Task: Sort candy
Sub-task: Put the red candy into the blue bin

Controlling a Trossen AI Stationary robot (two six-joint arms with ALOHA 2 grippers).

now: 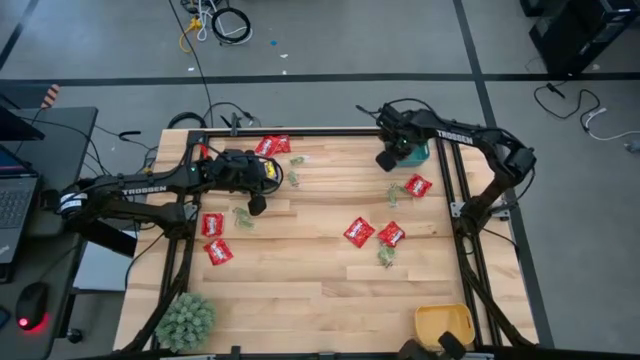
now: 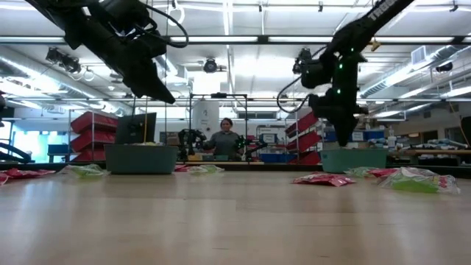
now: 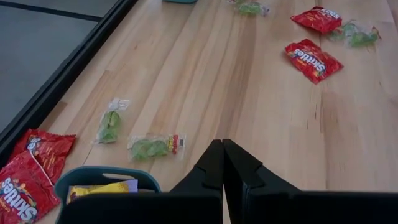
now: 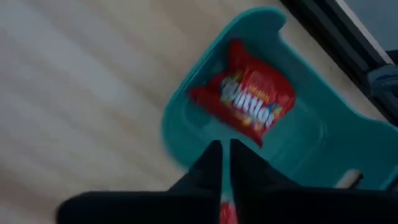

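While shiny red Skittles packets and crinkly pale green candies lie scattered over the pale wood-plank tabletop, the right end effector, pinched narrow on nothing, hangs over a smooth teal bin at the far right corner, where one red packet lies. The left end effector, pressed together and empty, hovers near the far left corner.

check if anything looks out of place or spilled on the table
Nothing looks damaged. Red Skittles packets and pale green candy packets lie loose across the wooden table, still unsorted. One red packet sits inside the teal bin below the right end effector, which is shut.
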